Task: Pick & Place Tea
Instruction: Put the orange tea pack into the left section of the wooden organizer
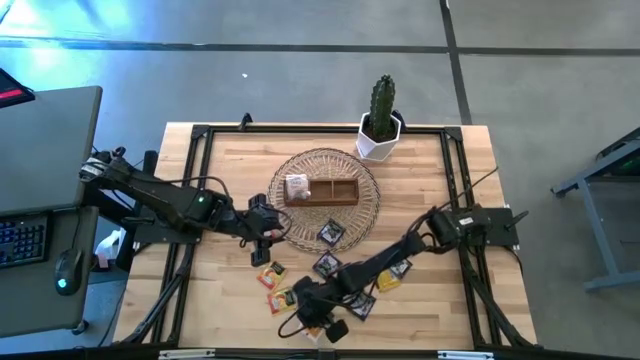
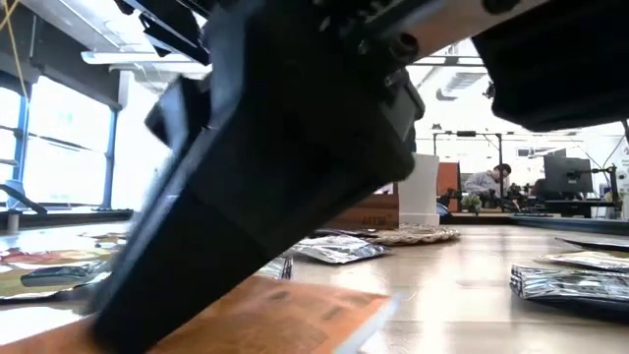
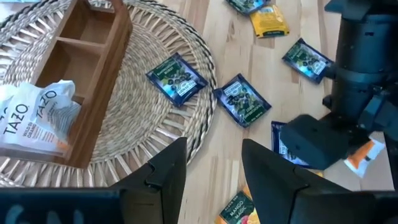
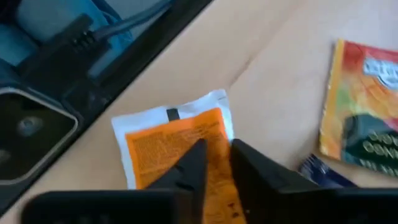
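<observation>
Directly beneath the right gripper, whose fingers stand narrowly parted astride it, lies the orange-and-white tea packet, flat on the desk, not yet lifted.

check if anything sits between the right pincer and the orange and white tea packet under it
Nothing visible does. The right pincer is directly over the orange and white packet, fingers narrowed onto it near the table's front edge. The nearest other packet, a dark blue one, lies off to the side, apart from it.

Open-plan office: a person at desk monitors (keyboard beside the table).
</observation>
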